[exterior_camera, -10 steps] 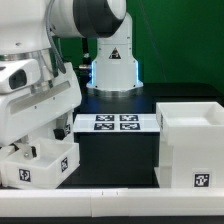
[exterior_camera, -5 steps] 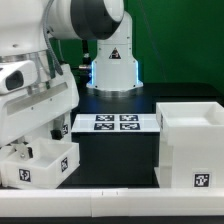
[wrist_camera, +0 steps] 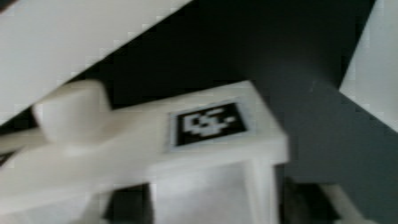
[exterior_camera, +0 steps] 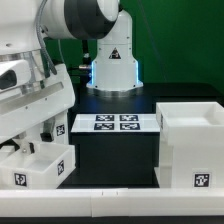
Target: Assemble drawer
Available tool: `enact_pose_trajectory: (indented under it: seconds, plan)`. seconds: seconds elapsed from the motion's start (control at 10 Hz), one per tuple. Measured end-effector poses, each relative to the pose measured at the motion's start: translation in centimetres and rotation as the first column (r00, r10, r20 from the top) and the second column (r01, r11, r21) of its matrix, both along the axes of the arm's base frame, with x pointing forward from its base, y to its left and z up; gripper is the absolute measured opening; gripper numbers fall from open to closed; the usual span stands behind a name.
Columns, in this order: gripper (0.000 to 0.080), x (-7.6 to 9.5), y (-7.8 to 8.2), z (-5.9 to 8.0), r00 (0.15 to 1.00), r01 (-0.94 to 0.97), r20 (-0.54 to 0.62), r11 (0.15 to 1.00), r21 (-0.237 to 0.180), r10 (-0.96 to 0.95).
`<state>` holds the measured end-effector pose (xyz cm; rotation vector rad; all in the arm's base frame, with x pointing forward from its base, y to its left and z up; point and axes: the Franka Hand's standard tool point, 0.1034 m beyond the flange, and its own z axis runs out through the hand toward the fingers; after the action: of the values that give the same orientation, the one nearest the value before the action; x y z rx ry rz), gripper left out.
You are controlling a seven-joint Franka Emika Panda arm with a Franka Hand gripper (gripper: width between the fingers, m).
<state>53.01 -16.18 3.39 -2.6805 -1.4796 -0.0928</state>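
The pincer [exterior_camera: 26, 148] showed both dark-tipped fingers in the exterior view. It hung low at 8 o'clock, sunk into or just behind the tray [exterior_camera: 40, 166], and I could not tell whether it was released or clenched on a wall. Over the last 1 s the arm [exterior_camera: 40, 95] had drifted toward 9 o'clock. The tray and its front tag [exterior_camera: 22, 178] had crept the same way, which suggested the tray was being carried or dragged rather than merely hovered over. That would put the task at an early step, since the tray sat well apart from the open shell [exterior_camera: 188, 145] at 4 o'clock, with bare black table [exterior_camera: 115, 160] between them and the marker board [exterior_camera: 115, 123] beyond at 12 o'clock. Only 1 tray could be made out. The wrist view gave what the exterior view lacked: the tray's knob [wrist_camera: 71, 115] close up, standing just beside another tag [wrist_camera: 210, 122] on the same face, though blur and pale bars crossing the picture concealed the contact. The exterior view alone showed the shell and the gap left to cross.
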Motion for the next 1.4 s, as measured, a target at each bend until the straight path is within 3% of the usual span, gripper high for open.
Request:
enact_pose_trajectory:
  seconds: [0.2, 0.7, 0.9, 1.1, 1.4]
  plan:
    - [0.0083, 0.0, 0.1, 0.0, 1.0, -0.001, 0.0, 1.0, 0.001, 0.001]
    - [0.0047, 0.3, 1.0, 0.1, 0.999, -0.05, 0.006, 0.999, 0.004, 0.05]
    - [0.0035, 1.1, 2.0, 1.0, 0.987, -0.157, 0.023, 0.988, -0.012, 0.157]
    - [0.0035, 1.4, 4.3, 1.7, 0.964, -0.259, 0.051, 0.964, -0.061, 0.262]
    - [0.0035, 1.0, 4.2, 1.7, 0.966, -0.247, 0.058, 0.967, -0.066, 0.25]
